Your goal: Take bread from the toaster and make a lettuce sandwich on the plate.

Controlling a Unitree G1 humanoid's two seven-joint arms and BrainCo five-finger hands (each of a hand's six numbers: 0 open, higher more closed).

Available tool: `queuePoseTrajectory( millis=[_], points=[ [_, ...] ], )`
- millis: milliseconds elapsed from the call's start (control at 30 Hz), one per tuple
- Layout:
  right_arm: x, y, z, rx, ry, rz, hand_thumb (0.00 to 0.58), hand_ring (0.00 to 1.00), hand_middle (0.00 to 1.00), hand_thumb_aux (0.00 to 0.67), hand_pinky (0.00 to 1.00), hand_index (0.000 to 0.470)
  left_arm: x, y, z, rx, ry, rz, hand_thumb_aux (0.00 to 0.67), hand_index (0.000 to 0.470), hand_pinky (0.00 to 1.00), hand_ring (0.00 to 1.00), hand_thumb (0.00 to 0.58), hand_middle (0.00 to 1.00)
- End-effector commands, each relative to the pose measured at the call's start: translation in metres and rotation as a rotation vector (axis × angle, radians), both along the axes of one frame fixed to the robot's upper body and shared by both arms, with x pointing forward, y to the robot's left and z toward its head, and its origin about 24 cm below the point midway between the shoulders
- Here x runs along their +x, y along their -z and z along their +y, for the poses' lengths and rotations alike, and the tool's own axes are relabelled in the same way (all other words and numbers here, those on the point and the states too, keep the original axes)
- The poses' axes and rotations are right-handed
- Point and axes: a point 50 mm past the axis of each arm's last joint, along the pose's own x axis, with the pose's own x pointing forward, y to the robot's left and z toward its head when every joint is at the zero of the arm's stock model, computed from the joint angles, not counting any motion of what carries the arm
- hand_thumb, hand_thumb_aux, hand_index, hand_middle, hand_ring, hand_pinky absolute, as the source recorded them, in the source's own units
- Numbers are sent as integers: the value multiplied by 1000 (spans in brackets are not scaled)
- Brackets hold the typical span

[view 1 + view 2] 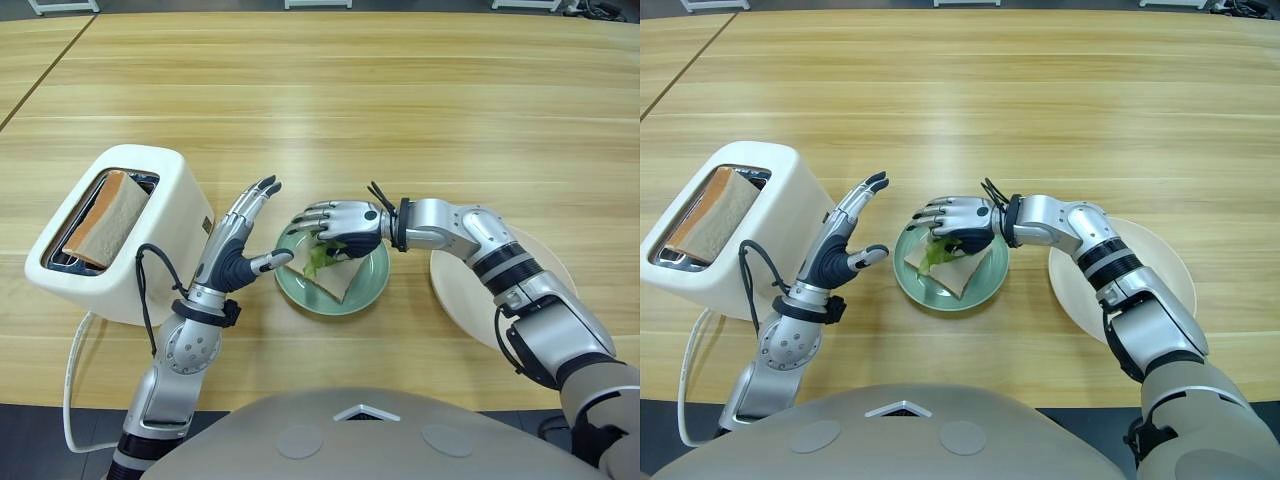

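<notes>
At centre my right hand (340, 222) holds lettuce (320, 258) over bread (336, 283) on the plate (376, 280); I see my left hand (235, 248) wide open left of it.

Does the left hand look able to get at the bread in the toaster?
Probably yes: the left hand is open, empty, beside the toaster; the bread sticks out of its slot, nothing between.

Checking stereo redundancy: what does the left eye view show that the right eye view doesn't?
Left eye view: the whole toaster, with table left of it. Right eye view: the toaster meets the frame edge, but more of the cream plate lies bare beside the right forearm. Both: bread in the toaster, the left hand open beside it, the right hand over lettuce and a bread slice on the green plate.
</notes>
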Motion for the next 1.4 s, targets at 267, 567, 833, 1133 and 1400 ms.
queuePoseTrajectory(
  millis=[267, 567, 833, 1133, 1400],
  points=[
    [5, -40, -16, 165, 51, -124, 0, 0, 0, 0, 0, 0, -6, -4, -1, 24, 41, -3, 0, 0, 0, 0, 0, 0],
    [-19, -41, -42, 219, 107, -72, 0, 0, 0, 0, 0, 0, -25, -76, 40, 135, -93, -233, 0, 0, 0, 0, 0, 0],
    [-57, -48, -71, 430, 228, 59, 0, 0, 0, 0, 0, 0, -35, -114, 115, 669, -481, -296, 0, 0, 0, 0, 0, 0],
    [-69, -45, -79, 478, 295, 139, 0, 0, 0, 0, 0, 0, -39, -64, 159, 736, -647, 30, 0, 0, 0, 0, 0, 0],
    [-68, -41, -78, 464, 302, 142, 0, 0, 0, 0, 0, 0, -33, -41, 150, 648, -564, 117, 476, 334, 0, 0, 531, 0]
  ],
)
